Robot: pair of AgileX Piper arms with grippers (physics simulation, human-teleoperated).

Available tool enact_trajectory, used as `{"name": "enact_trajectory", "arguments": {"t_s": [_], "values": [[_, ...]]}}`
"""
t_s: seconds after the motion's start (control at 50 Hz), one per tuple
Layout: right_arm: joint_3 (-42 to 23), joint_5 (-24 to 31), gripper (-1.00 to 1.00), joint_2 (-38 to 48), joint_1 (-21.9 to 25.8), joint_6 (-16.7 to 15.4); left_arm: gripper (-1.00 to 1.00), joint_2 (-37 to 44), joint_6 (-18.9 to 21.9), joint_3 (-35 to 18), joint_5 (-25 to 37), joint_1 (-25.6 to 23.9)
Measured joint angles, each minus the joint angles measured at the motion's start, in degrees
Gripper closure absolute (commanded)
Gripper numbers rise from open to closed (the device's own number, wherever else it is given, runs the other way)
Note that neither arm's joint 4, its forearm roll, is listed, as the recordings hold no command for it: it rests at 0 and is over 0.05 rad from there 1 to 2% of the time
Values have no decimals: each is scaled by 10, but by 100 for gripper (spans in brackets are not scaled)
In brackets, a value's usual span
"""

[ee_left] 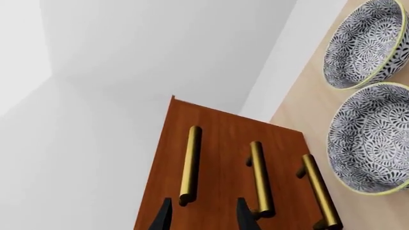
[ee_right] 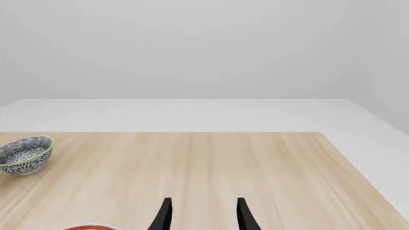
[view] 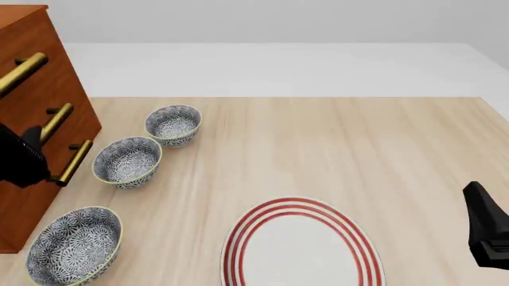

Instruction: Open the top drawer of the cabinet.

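The cabinet (view: 36,196) stands at the table's left edge, its three drawer fronts flush. The top drawer (ee_left: 170,158) carries a brass bar handle (ee_left: 190,165), which shows highest on the cabinet in the front view (view: 22,70). My left gripper (ee_left: 203,215) is open and points at the cabinet front, and the near end of that top handle sits just beyond and between its fingertips (ee_left: 163,215). From the front, the left gripper (view: 24,156) is a dark shape in front of the lower handles. My right gripper (ee_right: 203,214) hangs open over the table at the right (view: 483,229), holding nothing.
Three patterned bowls (view: 173,124) (view: 127,161) (view: 73,244) line up along the cabinet's right side. A white plate with red rings (view: 301,244) lies at the front middle. The middle handle (ee_left: 261,177) and bottom handle (ee_left: 319,191) sit close by the top one.
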Motion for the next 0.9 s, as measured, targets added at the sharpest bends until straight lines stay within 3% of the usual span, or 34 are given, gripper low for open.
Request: {"name": "enact_trajectory", "arguments": {"t_s": [0.9], "values": [[0, 0, -100, 0, 0, 0, -100, 55, 41, -43, -14, 39]]}}
